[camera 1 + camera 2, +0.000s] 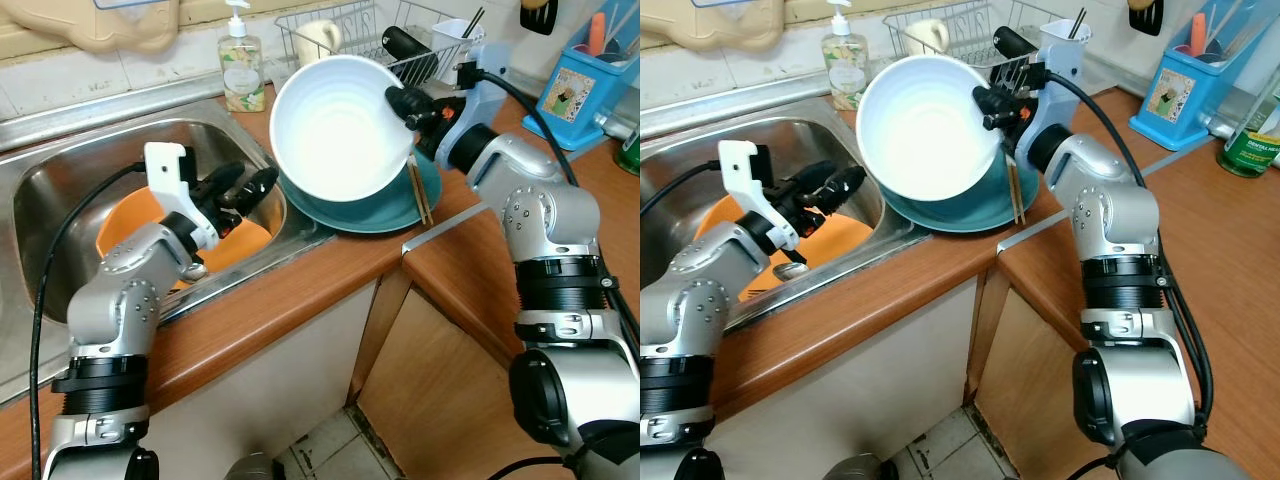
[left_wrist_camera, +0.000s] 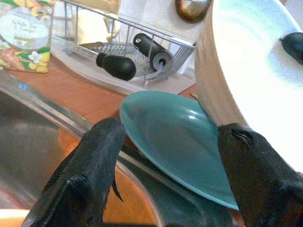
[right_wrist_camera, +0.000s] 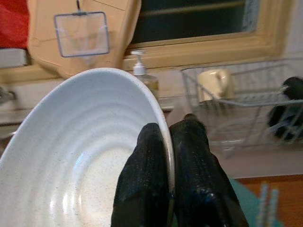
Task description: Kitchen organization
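Here, the right gripper (image 1: 408, 103) pinches the bowl (image 1: 335, 125) rim, tilted above the plate (image 1: 395, 205). The left gripper (image 1: 238, 187), at 9 o'clock, hangs open and empty. Best keep the pinch firm and lift clear of the chopsticks (image 1: 420, 190).

Two black fingers (image 2: 90, 179) spread apart — teal plate (image 2: 175, 142) and white bowl (image 2: 251, 80) beyond.

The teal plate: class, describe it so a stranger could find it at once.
Start at the steel sink and move to the wooden counter just to its right. The teal plate lies there, under the tilted white bowl that the right gripper pinches by the rim. It is the only flat blue-green dish; chopsticks rest on it.
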